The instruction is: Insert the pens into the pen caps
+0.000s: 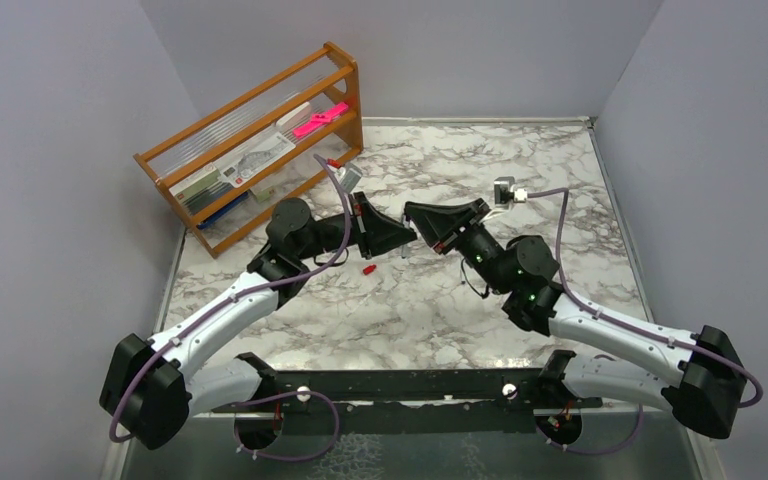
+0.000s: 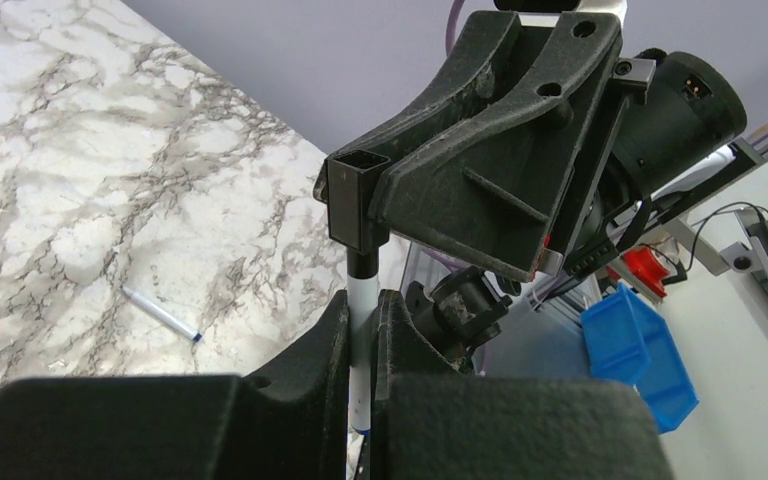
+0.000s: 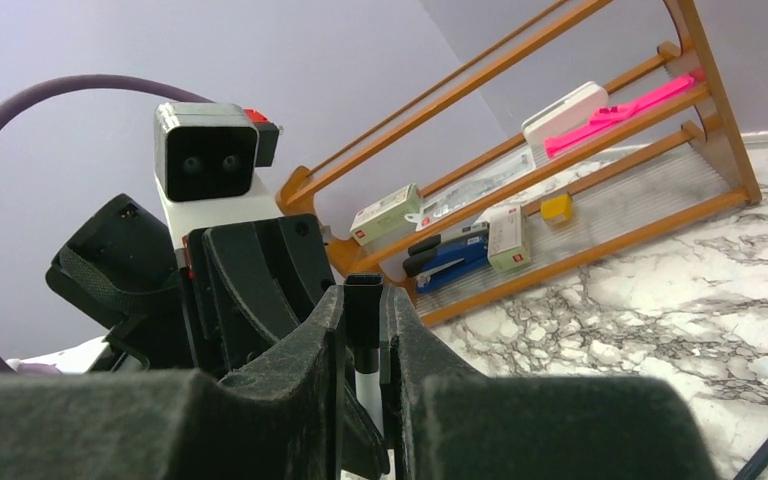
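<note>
Mid-table, raised: left gripper (image 2: 363, 312) clamped on white pen (image 2: 361, 350), right gripper (image 3: 363, 296) clamped on black cap (image 3: 363, 318), cap mouth meeting pen end. Align both axes, push straight along barrel, no twisting. Red cap (image 1: 368, 269) lies just nearer, on the table (image 1: 560, 200)

A marble-patterned table (image 1: 410, 320) is shown. A wooden rack (image 1: 260, 140) is stood at its far left corner; a red pen cap (image 1: 368, 270) and a white pen (image 2: 160, 313) are laid flat on it.
</note>
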You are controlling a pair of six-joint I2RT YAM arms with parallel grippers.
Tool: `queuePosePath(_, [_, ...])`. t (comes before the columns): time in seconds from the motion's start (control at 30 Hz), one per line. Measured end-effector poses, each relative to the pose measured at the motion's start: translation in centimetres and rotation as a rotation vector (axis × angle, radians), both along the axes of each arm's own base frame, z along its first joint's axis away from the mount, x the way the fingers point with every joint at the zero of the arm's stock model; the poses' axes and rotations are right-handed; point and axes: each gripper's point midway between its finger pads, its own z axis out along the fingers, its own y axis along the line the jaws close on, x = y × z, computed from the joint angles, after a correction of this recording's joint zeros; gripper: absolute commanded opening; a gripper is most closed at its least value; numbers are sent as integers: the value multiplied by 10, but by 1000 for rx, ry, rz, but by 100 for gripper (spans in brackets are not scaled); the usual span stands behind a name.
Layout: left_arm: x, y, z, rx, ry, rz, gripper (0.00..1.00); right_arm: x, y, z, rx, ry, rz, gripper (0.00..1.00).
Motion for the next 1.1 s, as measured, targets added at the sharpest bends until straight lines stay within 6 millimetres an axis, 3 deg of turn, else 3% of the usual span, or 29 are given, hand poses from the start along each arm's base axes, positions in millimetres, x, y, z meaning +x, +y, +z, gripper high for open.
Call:
queuePosePath(0.1, [-2, 2, 2, -6, -22, -10, 0, -2, 2, 5, -18, 0, 5, 8])
queuePosePath(0.27, [-6, 7, -3, 0, -43, -13, 0, -7, 7, 3, -62, 5, 26, 34])
queuePosePath(0.43, [7, 15, -11, 7, -65, 49, 0, -25, 17, -15, -144, 27, 108, 55])
queuePosePath(0.73, [50, 38, -86, 185, 37, 309, 0, -40, -3, -21, -187, 57, 98, 57])
queuePosePath(0.93, [98, 52, -149, 387, 155, 500, 0, -34, -27, -52, -266, 140, -1, 54])
queuePosePath(1.1, [129, 46, -201, 527, 229, 533, 0, -35, -36, -79, -328, 202, -24, 55])
